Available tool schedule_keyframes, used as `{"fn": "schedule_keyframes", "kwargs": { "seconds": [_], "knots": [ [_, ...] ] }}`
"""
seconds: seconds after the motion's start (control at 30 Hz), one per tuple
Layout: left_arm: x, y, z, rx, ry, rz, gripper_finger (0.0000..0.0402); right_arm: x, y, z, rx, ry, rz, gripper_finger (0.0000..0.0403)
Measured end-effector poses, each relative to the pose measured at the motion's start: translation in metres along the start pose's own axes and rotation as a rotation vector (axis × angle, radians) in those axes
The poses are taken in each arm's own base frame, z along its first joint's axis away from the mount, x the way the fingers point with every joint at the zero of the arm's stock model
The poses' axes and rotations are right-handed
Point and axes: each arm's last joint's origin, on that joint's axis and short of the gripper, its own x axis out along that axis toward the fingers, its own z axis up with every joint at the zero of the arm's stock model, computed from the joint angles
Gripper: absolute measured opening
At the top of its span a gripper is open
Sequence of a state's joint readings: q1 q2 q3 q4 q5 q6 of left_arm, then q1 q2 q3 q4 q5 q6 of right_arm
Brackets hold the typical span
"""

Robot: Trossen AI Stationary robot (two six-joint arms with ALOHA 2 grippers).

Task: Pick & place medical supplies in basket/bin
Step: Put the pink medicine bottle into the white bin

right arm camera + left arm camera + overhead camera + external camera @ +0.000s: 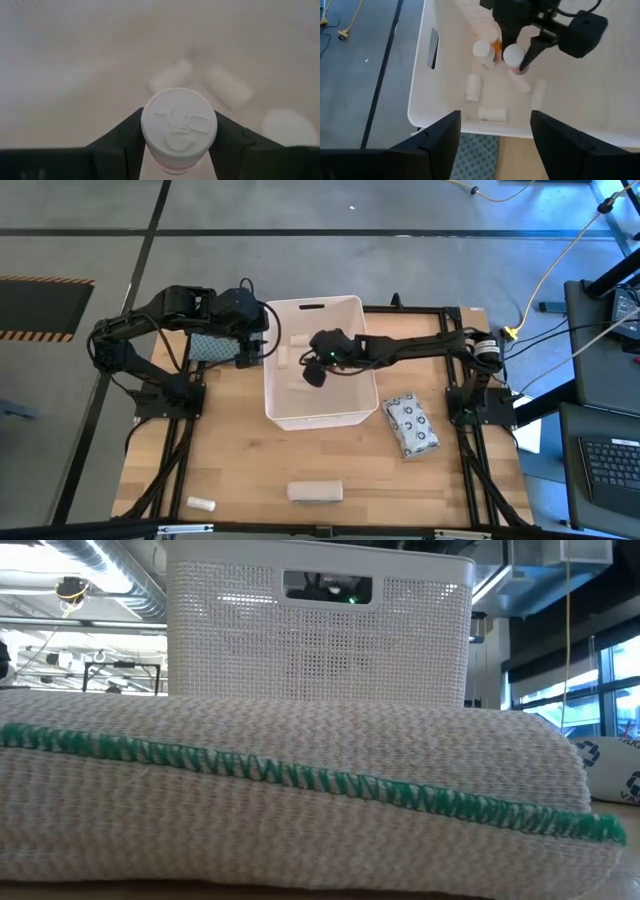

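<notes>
— One bottle is in my right gripper, white cap facing the wrist camera, fingers pressed against its sides. What do you get from above?

— From the high view I only see the right gripper hanging over the middle of the basket; the bottle itself I can't make out there. The left wrist view is better: the bottle is clamped above the basket floor, cap end toward that camera, so its long axis runs roughly up and down.

— Contents?

— On the floor of the basket I count two other white-capped bottles, one with an orange part, plus several small white rolls lying flat, near the wall closest to the left arm.

— And my left gripper?

— Fingers spread wide, holding nothing, parked just outside the basket's left wall over the patterned cloth.

— Rest of the table?

— Near the front edge lies a beige roll, long axis along that edge; the low view is filled by it, showing green stitching. A small white tube sits toward the front left corner, and a grey-patterned packet just right of the basket.
</notes>
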State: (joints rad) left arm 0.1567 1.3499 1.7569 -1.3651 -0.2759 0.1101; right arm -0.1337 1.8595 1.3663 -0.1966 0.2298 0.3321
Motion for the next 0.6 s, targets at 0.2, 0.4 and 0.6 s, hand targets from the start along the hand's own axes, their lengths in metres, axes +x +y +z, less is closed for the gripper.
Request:
{"fn": "schedule_keyframes", "kwargs": {
  "seconds": [0.2, 0.4, 0.6],
  "knots": [
    [0.000, 0.000, 0.000, 0.009, -0.001, -0.005, 0.0235, -0.001, -0.006, -0.013, -0.056, 0.137, -0.049, 0.0171],
    [0.000, 0.000, 0.000, 0.009, -0.001, -0.005, 0.0235, 0.001, -0.006, -0.016, -0.054, 0.156, -0.054, 0.0171],
    [0.000, 0.000, 0.000, 0.010, 0.000, -0.005, 0.0235, 0.003, -0.002, -0.019, -0.039, 0.157, -0.051, 0.0171]
  ]
}}
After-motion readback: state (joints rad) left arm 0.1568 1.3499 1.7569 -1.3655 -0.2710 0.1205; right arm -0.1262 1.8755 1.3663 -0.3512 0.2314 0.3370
